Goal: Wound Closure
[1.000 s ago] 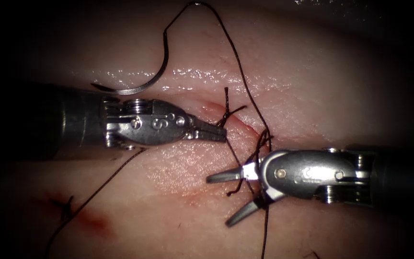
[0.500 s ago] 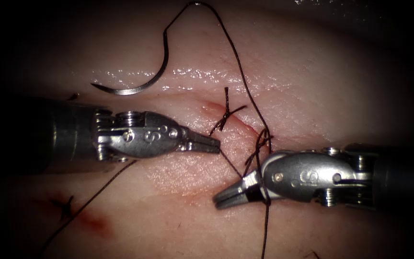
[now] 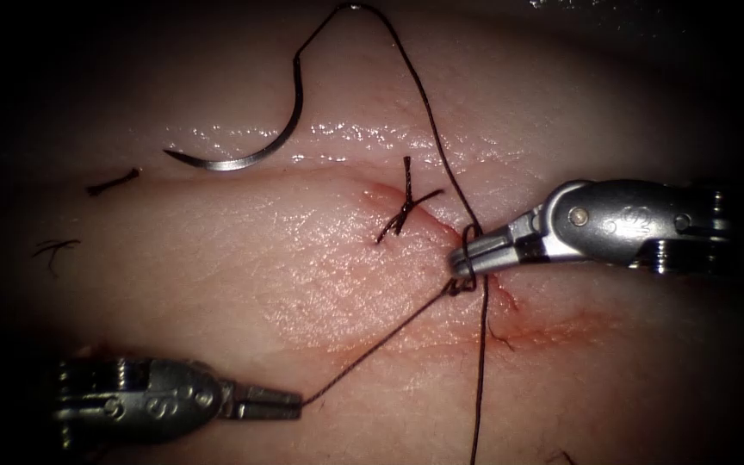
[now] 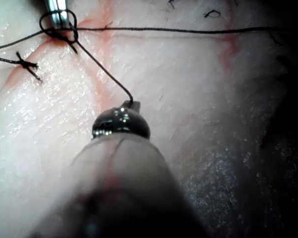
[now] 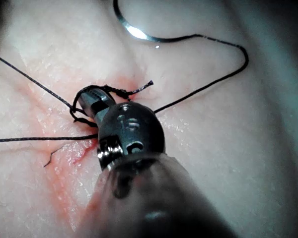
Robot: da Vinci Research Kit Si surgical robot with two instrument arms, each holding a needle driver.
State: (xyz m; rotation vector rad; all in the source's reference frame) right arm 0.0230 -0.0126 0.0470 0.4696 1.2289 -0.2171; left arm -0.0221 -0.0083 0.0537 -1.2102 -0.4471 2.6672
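- Two steel needle drivers work over the pale, glistening pork-belly tissue [image 3: 303, 284], whose reddened cut [image 3: 441, 231] runs between them.
- Left arm's tool [image 3: 290, 403] has its jaws pressed together on the dark braided thread [image 3: 372, 353]; from those tips the strand runs taut up to the loop at the cut. The left wrist view shows the same strand leaving this tool [image 4: 134, 104].
- Right arm's tool [image 3: 467, 256] has its jaws pressed together, with a loop of thread wound around them just over the cut; whether a strand is pinched inside cannot be told. The right wrist view shows the loop circling this tool [image 5: 92, 101].
- Free of both tools, the curved steel needle [image 3: 260, 146] lies on the tissue surface, well up and left of the right tool's tips, on the left of the cut and not in the tissue.
- One finished dark stitch knot [image 3: 405, 211] sits on the cut just left of the right tool's jaws.
- Small cut ends of thread [image 3: 114, 182] lie well above the left tool.
- Red fluid [image 3: 553, 325] tints the tissue below the right tool.
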